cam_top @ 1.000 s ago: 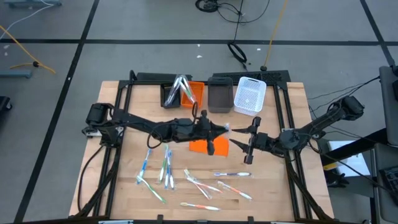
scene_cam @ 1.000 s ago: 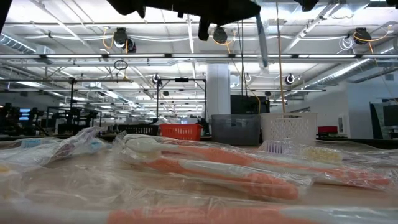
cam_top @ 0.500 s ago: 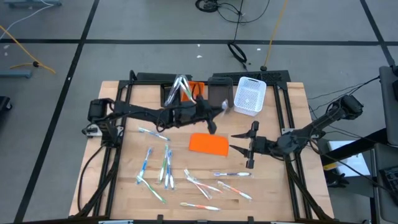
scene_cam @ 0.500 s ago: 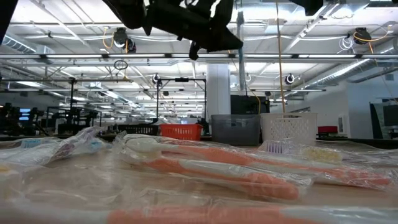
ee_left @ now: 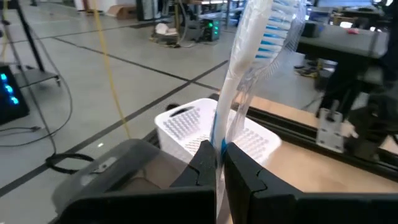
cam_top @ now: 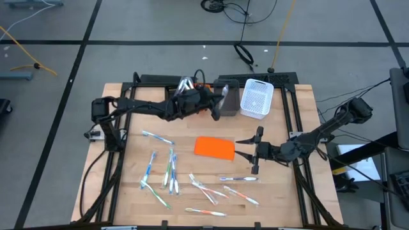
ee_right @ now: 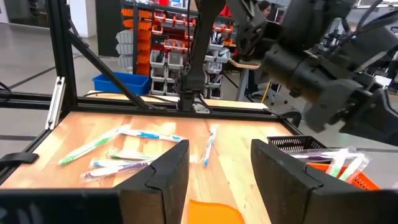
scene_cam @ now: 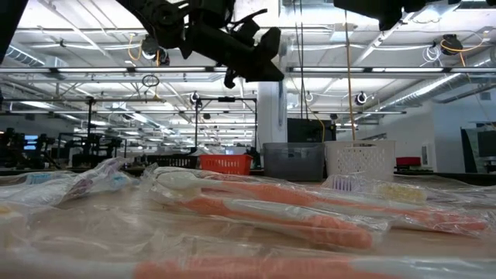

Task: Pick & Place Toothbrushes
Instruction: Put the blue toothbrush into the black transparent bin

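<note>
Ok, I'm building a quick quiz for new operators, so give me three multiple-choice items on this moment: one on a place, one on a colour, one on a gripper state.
1. Where is the left gripper?
A. over the grey bin
B. over the loose toothbrushes
C. off the table

2. What colour is the flat sheet mid-table?
A. green
B. orange
C. white

3. How is the right gripper?
A. shut on a toothbrush
B. open, empty
C. shut on the sheet

Key: 1 A, the left gripper hangs over the grey bin, clamped on a blue-bristled toothbrush. 2 B, the sheet is orange. 3 B, the right gripper shows spread fingers, nothing between.
</note>
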